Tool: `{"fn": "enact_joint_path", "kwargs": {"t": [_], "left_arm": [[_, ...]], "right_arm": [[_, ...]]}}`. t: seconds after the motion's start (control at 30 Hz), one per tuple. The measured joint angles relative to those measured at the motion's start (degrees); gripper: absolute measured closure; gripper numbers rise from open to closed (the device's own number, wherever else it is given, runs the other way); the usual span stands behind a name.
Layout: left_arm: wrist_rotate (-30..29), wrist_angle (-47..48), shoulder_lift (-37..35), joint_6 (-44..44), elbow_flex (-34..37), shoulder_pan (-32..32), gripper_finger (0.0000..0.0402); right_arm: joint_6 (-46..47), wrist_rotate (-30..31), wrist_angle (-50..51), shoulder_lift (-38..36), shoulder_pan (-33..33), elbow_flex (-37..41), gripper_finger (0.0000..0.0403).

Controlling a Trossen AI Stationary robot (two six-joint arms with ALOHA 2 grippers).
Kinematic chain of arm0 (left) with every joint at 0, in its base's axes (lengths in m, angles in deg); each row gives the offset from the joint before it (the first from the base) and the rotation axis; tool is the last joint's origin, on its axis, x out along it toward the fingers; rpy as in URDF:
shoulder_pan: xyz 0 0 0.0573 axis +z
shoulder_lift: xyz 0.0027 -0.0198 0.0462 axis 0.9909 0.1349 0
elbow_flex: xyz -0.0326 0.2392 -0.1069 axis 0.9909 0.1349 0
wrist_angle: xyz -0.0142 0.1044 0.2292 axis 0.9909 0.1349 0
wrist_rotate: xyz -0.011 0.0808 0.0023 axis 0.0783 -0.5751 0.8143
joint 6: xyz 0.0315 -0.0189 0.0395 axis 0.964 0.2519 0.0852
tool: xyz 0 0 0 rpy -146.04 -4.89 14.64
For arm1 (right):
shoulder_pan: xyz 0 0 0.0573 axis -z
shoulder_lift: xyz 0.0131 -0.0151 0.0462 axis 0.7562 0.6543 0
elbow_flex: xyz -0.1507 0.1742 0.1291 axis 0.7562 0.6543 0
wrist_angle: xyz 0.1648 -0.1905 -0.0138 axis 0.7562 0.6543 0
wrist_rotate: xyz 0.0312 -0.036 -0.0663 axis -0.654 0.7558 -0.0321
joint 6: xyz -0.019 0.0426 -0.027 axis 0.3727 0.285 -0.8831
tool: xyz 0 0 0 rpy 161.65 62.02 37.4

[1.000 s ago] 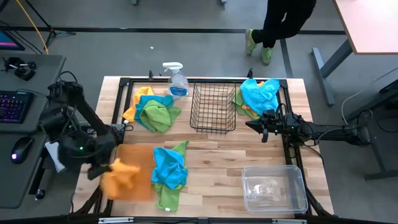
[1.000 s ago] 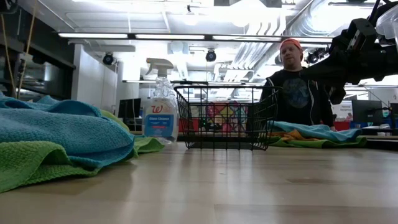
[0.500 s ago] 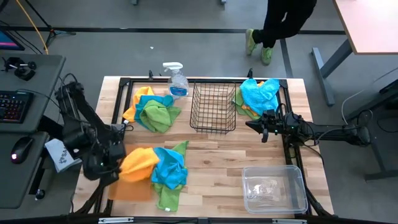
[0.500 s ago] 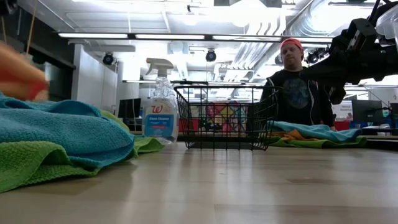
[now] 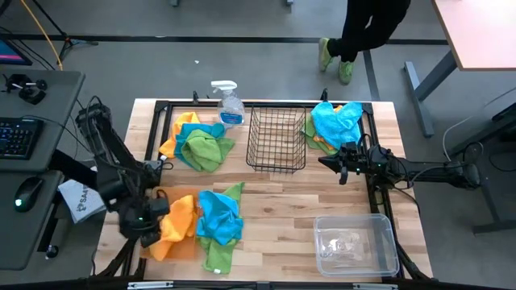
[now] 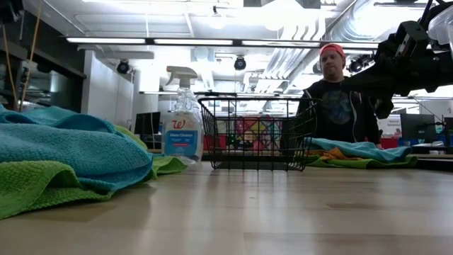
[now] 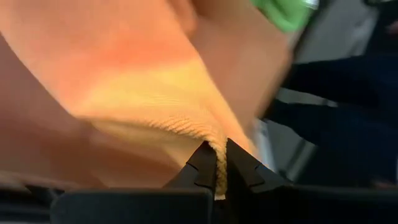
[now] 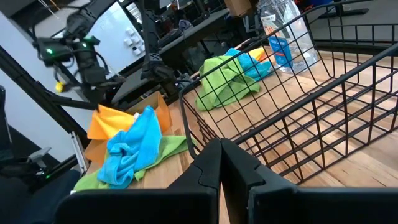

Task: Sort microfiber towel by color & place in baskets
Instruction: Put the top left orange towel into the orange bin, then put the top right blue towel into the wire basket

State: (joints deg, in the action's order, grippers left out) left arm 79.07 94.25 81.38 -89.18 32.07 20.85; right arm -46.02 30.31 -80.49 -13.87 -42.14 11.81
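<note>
My left gripper [image 5: 151, 224] is at the table's near left, shut on an orange towel [image 5: 179, 219] that is bunched over the flat orange-brown tray [image 5: 187, 248]. A blue towel [image 5: 219, 216] lies on a green one [image 5: 216, 251] just right of it. A mixed pile [image 5: 197, 141] lies at the far left and another [image 5: 334, 122] at the far right. The black wire basket [image 5: 276, 138] stands between these piles. The clear tub [image 5: 355, 244] is at the near right. My right gripper [image 5: 343, 167] hovers shut right of the basket, touching nothing. My left gripper pinches a ribbed fold of the orange towel [image 7: 217, 163] between its two fingertips [image 7: 202, 163]. The cloth spreads out ahead of the fingers, bunched and slack. In the high view the towel's bulk lies over the tray, toward the blue towel.
A clear spray bottle [image 5: 230, 105] stands at the far edge, left of the basket. A person [image 6: 338, 99] stands beyond the far edge. Bare wood lies between the basket and the tub. A desk with a keyboard [image 5: 16, 137] is off the table's left side.
My left gripper held the orange towel up over the tray's near left part, swung it toward the right, then lowered it. The towel now sits bunched against the blue towel. The right arm kept still.
</note>
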Motion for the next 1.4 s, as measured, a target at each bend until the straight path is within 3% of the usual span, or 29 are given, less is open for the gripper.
{"fn": "enact_joint_path", "kwargs": {"t": [0.3,0.57,0.77,0.9,0.97,1.2,1.4], "left_arm": [[-5.76,0.59,1.93,16.02,5.57,8.19,0.0390],[-5.19,3.64,1.97,27.86,5.81,15.57,0.0328],[4.15,3.82,1.59,34.79,5.35,21.69,0.0255],[12.66,4.77,0.32,41.98,2.25,24.26,0.0213],[13.95,6.37,-0.65,45.35,0.10,25.50,0.0201],[5.93,13.27,-4.24,49.97,-5.27,29.59,0.0193],[2.02,12.28,-6.87,54.48,-7.30,31.68,0.0193]], "right_arm": [[0.00,0.01,0.16,0.00,-0.01,0.00,0.0402],[0.01,-0.01,0.39,0.00,0.00,0.00,0.0402],[0.00,0.01,0.39,0.01,-0.01,0.00,0.0402],[0.00,0.01,0.41,0.00,-0.01,0.00,0.0402],[0.00,0.00,0.41,0.02,0.00,0.00,0.0402],[0.00,0.01,0.41,0.00,-0.01,0.00,0.0402],[0.00,0.01,0.41,0.00,-0.01,0.00,0.0402]]}}
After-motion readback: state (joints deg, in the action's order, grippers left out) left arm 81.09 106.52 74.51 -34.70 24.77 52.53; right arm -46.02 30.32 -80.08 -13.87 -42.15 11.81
